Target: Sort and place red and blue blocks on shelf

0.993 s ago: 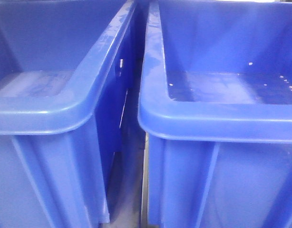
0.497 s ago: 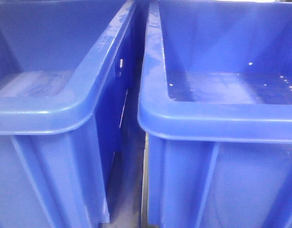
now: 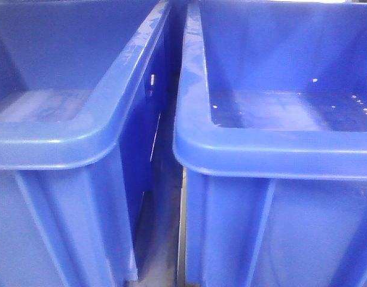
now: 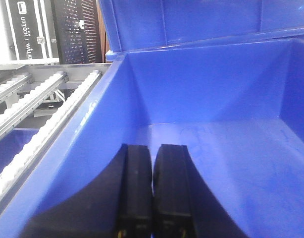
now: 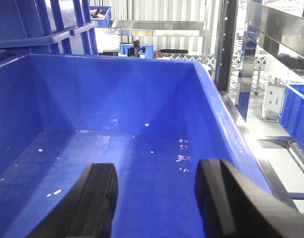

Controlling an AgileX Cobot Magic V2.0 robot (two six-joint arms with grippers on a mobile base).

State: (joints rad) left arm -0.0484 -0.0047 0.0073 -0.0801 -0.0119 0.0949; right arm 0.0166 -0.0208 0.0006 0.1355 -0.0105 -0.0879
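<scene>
Two large blue plastic bins stood side by side with a narrow gap between them, the left bin (image 3: 82,140) and the right bin (image 3: 279,149). No red or blue block showed in any view. The left gripper (image 4: 152,163), fingers pressed together and holding nothing, hung over the left bin's bare floor. The right gripper (image 5: 154,186), fingers spread wide apart, hung over the right bin's floor, flecked with white specks (image 5: 181,158). Roller rails (image 4: 43,109) and metal shelving (image 5: 159,27) stood beyond.

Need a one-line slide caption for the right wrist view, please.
Open right gripper, black fingers spread, hovering inside a large blue plastic bin whose floor shows only scattered white specks.
</scene>
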